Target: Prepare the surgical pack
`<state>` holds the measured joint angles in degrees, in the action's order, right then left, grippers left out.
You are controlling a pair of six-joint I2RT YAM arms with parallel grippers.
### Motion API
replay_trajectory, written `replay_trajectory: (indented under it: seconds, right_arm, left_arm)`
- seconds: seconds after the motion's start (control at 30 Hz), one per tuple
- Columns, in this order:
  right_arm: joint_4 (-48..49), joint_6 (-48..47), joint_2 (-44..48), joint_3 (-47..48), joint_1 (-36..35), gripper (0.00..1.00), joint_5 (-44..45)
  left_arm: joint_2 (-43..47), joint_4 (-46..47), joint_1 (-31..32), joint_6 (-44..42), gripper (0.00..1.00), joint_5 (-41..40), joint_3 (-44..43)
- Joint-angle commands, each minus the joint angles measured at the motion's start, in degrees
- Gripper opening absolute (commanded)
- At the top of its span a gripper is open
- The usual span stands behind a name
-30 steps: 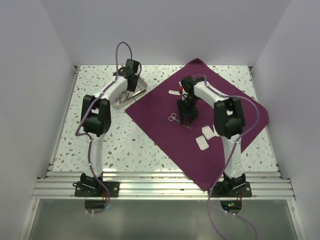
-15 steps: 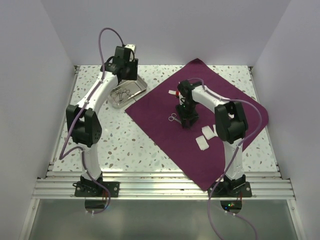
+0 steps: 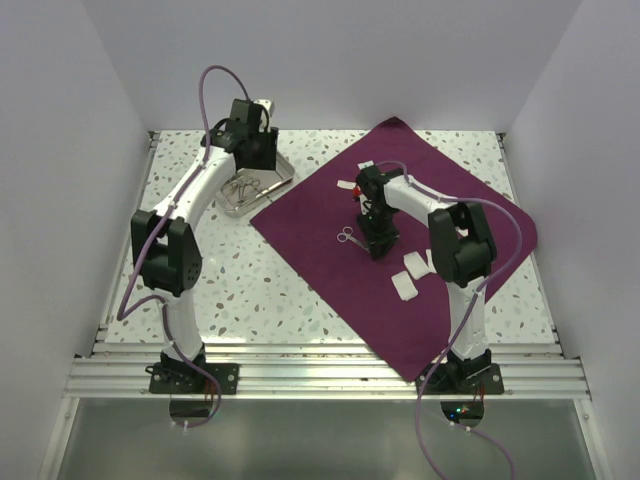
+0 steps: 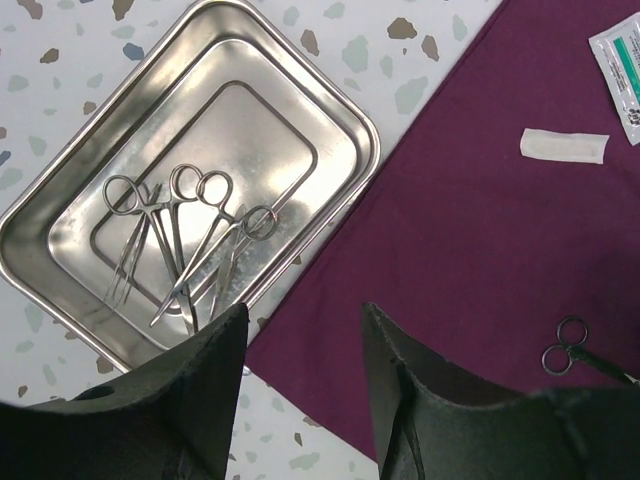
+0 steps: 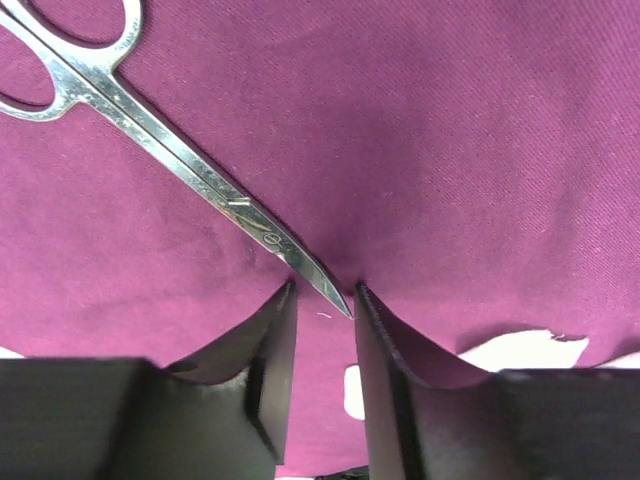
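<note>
Overhead view: the plum-purple cloth [image 3: 450, 215] lies spread as a diamond on the speckled table [image 3: 250, 280], with three white gauze pads [image 3: 404, 286] on it near my right arm. The steel tray [image 4: 340, 110] sits on the table just off the cloth's left corner.

I judge the step in hand to be picking up the loose scissors [image 5: 190, 165] from the cloth to add them to the tray. The right gripper [image 5: 325, 290] is down at the cloth with its jaws a narrow gap apart and the blade tip lying in that gap. From this angle I cannot tell whether the tip touches the right-hand pad.

The left gripper [image 4: 303, 330] hangs above the tray's far end, jaws about half apart and holding nothing.

The next move calls for closing squarely on the thin blade without pinching cloth, then lifting clear.

Only the right wrist view shows the blade between the jaws; overhead, the gripper hides it. The left wrist view shows the forceps [image 4: 185, 255] already lying in the tray, plus a packet [image 4: 620, 65] at the cloth's far edge.
</note>
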<state>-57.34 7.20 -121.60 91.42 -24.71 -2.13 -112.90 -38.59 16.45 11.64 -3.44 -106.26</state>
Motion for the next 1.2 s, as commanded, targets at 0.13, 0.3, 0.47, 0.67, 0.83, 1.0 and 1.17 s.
replay_trajectory:
  seconds: [0.13,0.3,0.47,0.67,0.83,1.0,1.17]
  right_arm:
    - [1.27,-1.31,1.89,0.60,-0.25,0.22,-0.50]
    - [1.45,-0.88,3.47,0.25,-0.43,0.14,-3.05]
    - [0.21,1.32,4.44,0.60,-0.34,0.01,-7.35]
    - [1.61,5.97,7.25,-1.23,-0.43,0.00,-15.60]
    - [4.87,10.63,9.10,-4.31,-0.34,0.00,-22.12]
    - [10.13,16.42,10.86,-8.53,-0.34,0.00,-28.97]
    - [18.12,22.84,12.52,-14.42,0.10,0.00,-35.30]
  left_arm:
    - [4.79,-0.17,-0.54,3.39,0.53,4.84,1.40]
    - [6.55,-1.31,-0.54,7.94,0.53,8.10,2.54]
    - [7.26,-2.54,-0.63,14.10,0.54,15.03,4.39]
    - [12.44,7.11,-0.63,27.44,0.55,26.37,21.05]
    - [15.52,17.39,-0.54,34.06,0.56,32.86,30.66]
    - [17.01,22.85,1.39,38.63,0.56,34.38,37.08]
    - [18.59,23.48,3.67,40.22,0.56,33.24,39.20]
